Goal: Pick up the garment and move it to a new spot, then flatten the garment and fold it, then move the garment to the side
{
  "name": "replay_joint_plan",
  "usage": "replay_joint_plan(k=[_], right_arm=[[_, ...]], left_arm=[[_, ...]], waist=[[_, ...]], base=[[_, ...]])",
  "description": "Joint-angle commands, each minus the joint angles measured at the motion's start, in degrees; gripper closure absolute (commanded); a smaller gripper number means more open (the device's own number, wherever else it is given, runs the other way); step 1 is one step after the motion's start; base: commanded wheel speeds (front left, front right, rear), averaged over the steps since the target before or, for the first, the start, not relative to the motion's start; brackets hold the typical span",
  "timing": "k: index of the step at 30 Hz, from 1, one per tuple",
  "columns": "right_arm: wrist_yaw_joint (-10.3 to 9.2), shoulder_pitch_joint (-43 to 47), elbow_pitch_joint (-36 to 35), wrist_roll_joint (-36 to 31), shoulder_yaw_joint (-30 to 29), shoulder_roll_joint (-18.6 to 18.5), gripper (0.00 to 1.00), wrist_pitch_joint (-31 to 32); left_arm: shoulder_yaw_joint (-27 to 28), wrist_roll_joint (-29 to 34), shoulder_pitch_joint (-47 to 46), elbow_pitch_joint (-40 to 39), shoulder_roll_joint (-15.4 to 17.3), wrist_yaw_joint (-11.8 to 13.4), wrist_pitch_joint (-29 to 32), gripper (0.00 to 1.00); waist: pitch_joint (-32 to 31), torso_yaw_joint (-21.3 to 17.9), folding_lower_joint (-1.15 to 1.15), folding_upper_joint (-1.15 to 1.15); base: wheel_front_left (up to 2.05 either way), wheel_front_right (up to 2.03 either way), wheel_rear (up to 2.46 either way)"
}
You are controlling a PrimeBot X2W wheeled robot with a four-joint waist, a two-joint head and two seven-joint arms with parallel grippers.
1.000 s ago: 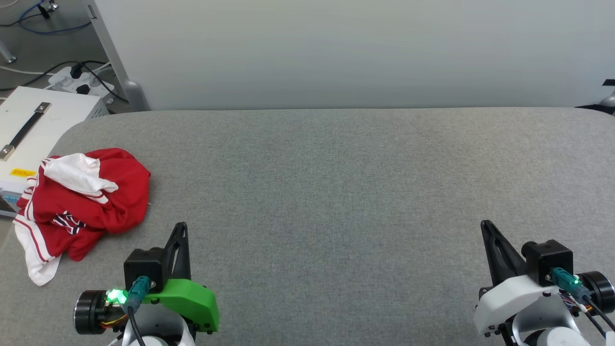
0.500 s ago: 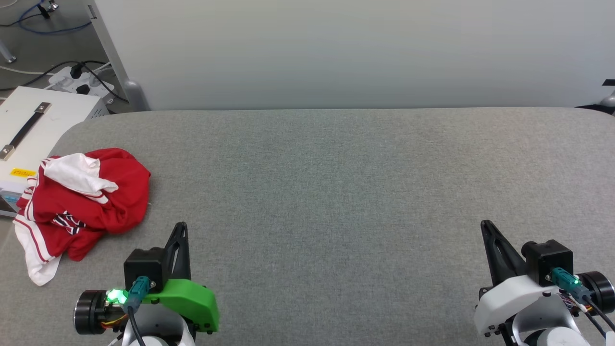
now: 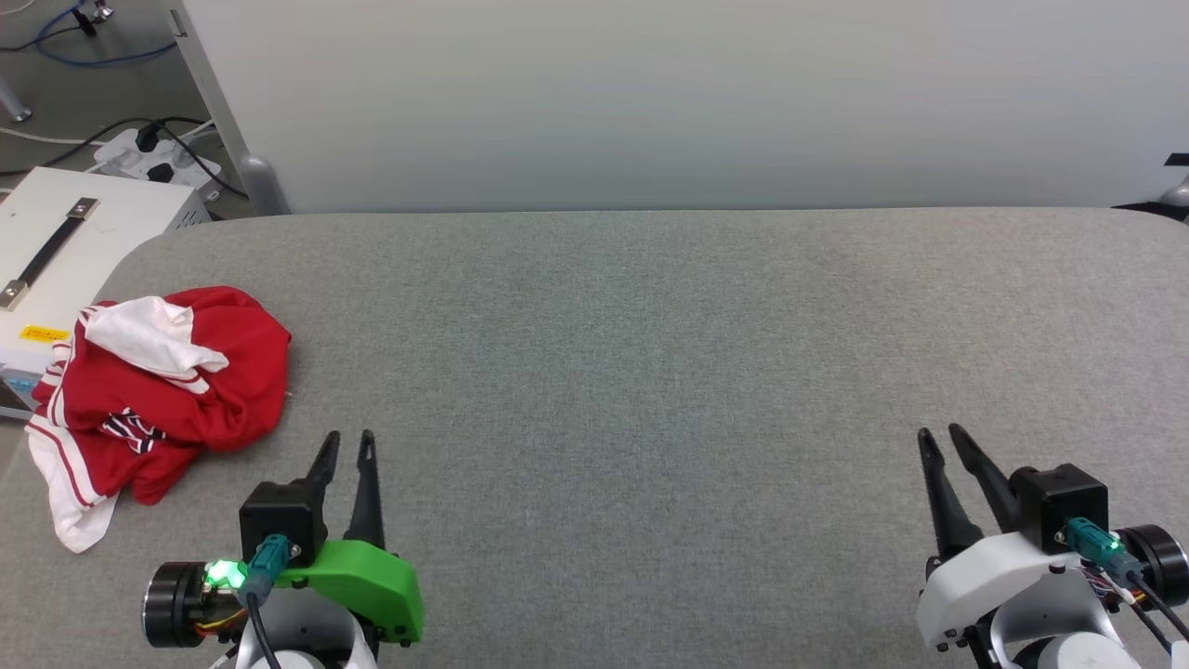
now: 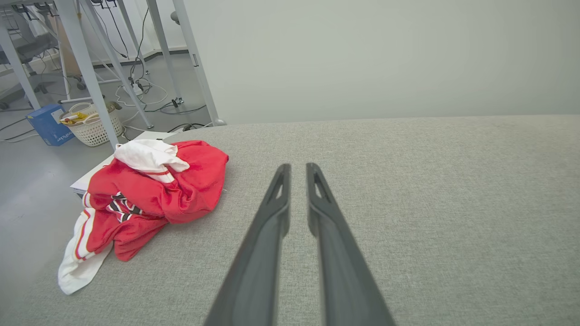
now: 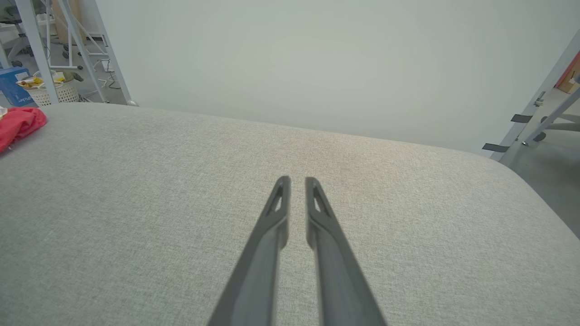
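Heap at the far left edge of the grey fabric worktop (image 3: 650, 372): the garment (image 3: 158, 390), crumpled, red body bunched up, one white sleeve folded over the top. A white part with red stripes lies at the worktop's left edge, and a scrap of black-and-white print shows among the folds. Near left, the left hand (image 3: 346, 441), fingers pointing away across the worktop and parted by a narrow gap, nothing between them. The garment lies to its left and slightly beyond, near but not touching. Near right, the right hand (image 3: 940, 437), well apart from the garment, fingers likewise a little parted and empty over bare cloth. Pale wall (image 3: 650, 102) beyond the worktop. Off the left edge, lower down, a white box (image 3: 56, 251) with a black strap handle, just beside the garment. Behind it on the floor, a white power strip (image 3: 153, 158) with black plugs. A white basket (image 4: 93, 127) and a blue carton (image 4: 47, 129) stand on the floor among metal legs.
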Motion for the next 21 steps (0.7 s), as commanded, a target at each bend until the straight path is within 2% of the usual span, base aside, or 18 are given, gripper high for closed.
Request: replay_joint_plan(k=[1,21], right_arm=[[0.0,0.0,0.0,0.01,0.0,0.01,0.0,-0.02],[-0.01,0.07,-1.05,1.54,-1.05,0.01,0.0,-2.17]], left_arm=[[0.0,-0.01,0.0,0.0,0.0,0.01,-0.02,0.0],[-0.78,-0.97,-0.27,-0.13,-0.04,1.48,-2.2,0.0]], waist=[[0.0,0.0,0.0,0.0],[0.3,0.04,0.0,0.0]], base=[[0.0,0.0,0.0],[0.0,0.0,0.0]])
